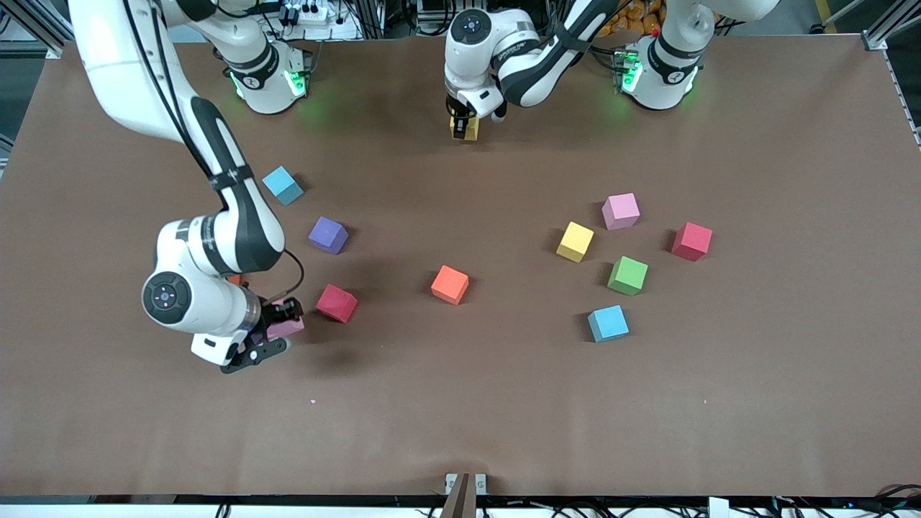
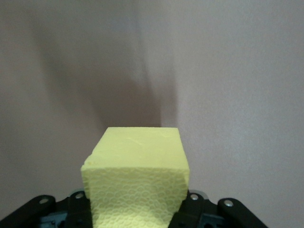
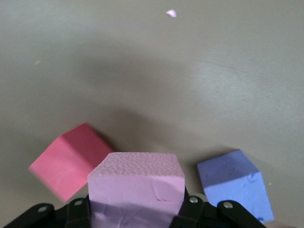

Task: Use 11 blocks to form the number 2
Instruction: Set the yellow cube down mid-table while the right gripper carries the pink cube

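My left gripper point(image 1: 464, 124) is shut on a yellow block point(image 2: 137, 175), low over the table between the two arm bases. My right gripper point(image 1: 277, 332) is shut on a pink block point(image 3: 135, 190) near the right arm's end of the table. A red block point(image 3: 66, 166) and a purple block point(image 3: 235, 183) lie close beside that pink block. Also loose on the table are a cyan block point(image 1: 283, 185), a purple block point(image 1: 329, 234), an orange block point(image 1: 450, 284), a yellow block point(image 1: 575, 241), a pink block point(image 1: 620, 211), a red block point(image 1: 691, 241), a green block point(image 1: 627, 275) and a cyan block point(image 1: 608, 323). No number 2 shows.
The brown table point(image 1: 460, 417) has a wide bare strip along its edge nearest the front camera. A small pink crumb point(image 1: 313, 401) lies there. The loose blocks form two groups, one toward each arm's end.
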